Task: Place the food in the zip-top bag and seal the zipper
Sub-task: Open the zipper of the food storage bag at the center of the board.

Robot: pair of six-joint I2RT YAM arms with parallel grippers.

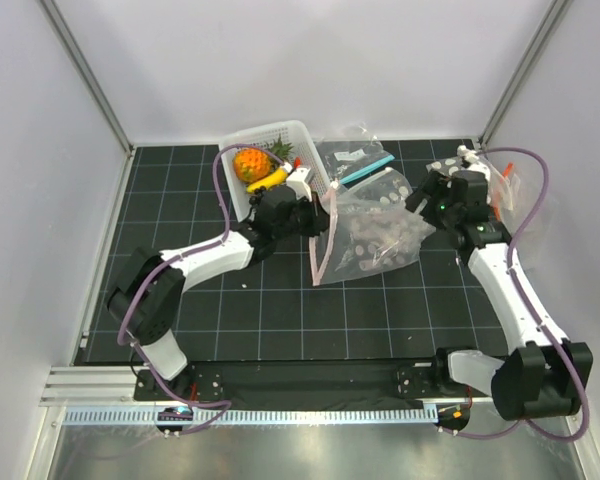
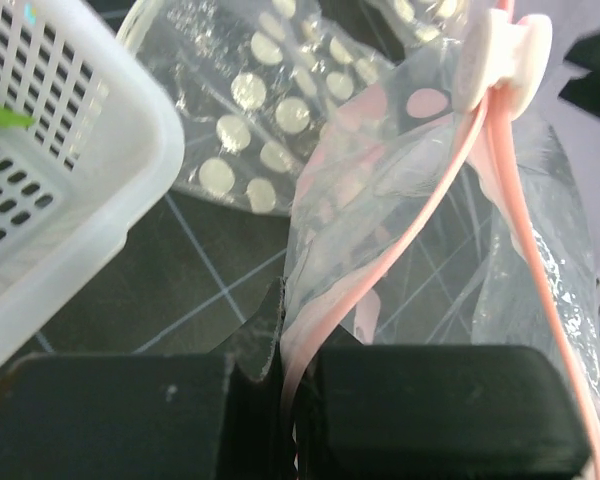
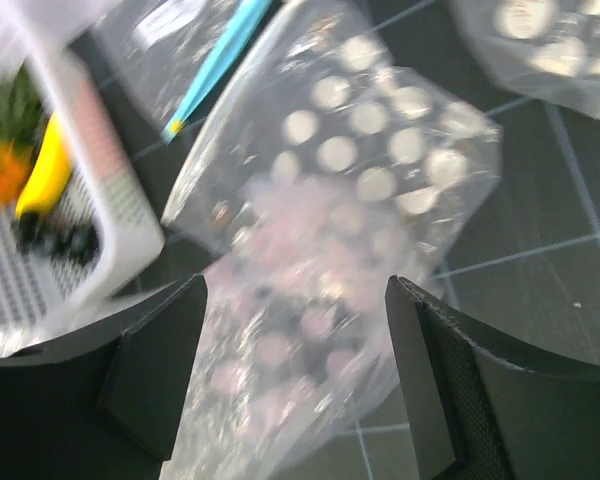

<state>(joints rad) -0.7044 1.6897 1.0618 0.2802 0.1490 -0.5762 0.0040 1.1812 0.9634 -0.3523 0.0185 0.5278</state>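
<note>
The left gripper (image 2: 288,350) is pinching the thin pink zipper strip (image 2: 420,220) of a clear dotted zip-top bag (image 1: 380,235), which is lying mid-table. The right gripper (image 3: 295,380) is hovering over it with its jaws spread. One orange pineapple (image 1: 248,163), one yellow banana (image 1: 267,181) and one dark grape cluster (image 3: 52,240) are sitting in the white slotted basket (image 1: 272,127). Three other bags are lying nearby: the teal-strip bag (image 1: 365,165), the orange-strip bag (image 1: 500,185) and a white-strip bag.

no readable text, labels, brands, numbers or signs on anything in view
</note>
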